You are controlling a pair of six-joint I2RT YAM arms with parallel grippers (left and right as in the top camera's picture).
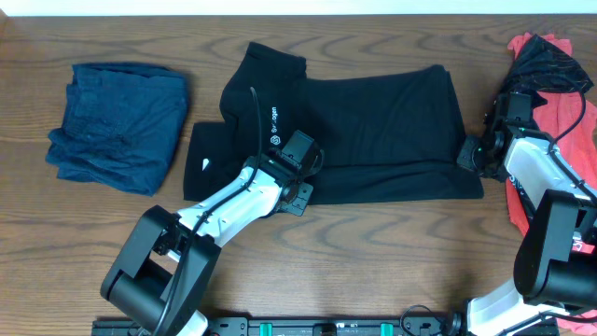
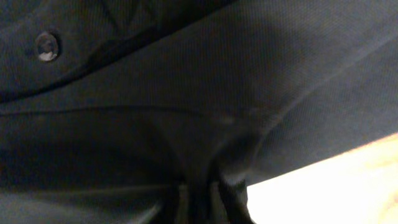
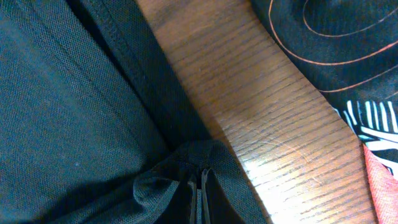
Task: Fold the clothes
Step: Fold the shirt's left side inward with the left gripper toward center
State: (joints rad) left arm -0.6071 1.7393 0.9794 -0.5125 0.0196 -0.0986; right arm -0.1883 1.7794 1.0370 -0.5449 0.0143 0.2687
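A black T-shirt (image 1: 373, 121) with small white logos lies spread across the middle of the table, collar to the left. My left gripper (image 1: 297, 161) sits at the shirt's front edge, shut, with dark fabric (image 2: 186, 112) bunched between its jaws (image 2: 199, 202). At the shirt's right front corner my right gripper (image 1: 471, 154) is shut on a pinched fold of the black fabric (image 3: 200, 186). A dark blue garment (image 1: 117, 126) lies folded at the far left. Red and black-patterned tops (image 1: 550, 56) are piled at the right edge, partly under the right arm.
Bare wooden table (image 3: 261, 106) separates the shirt's right edge from the black-patterned top (image 3: 336, 43) and the red fabric (image 3: 382, 193). A small round stud (image 2: 46, 46) shows on the fabric in the left wrist view. The left arm stretches in from the front (image 1: 224, 210).
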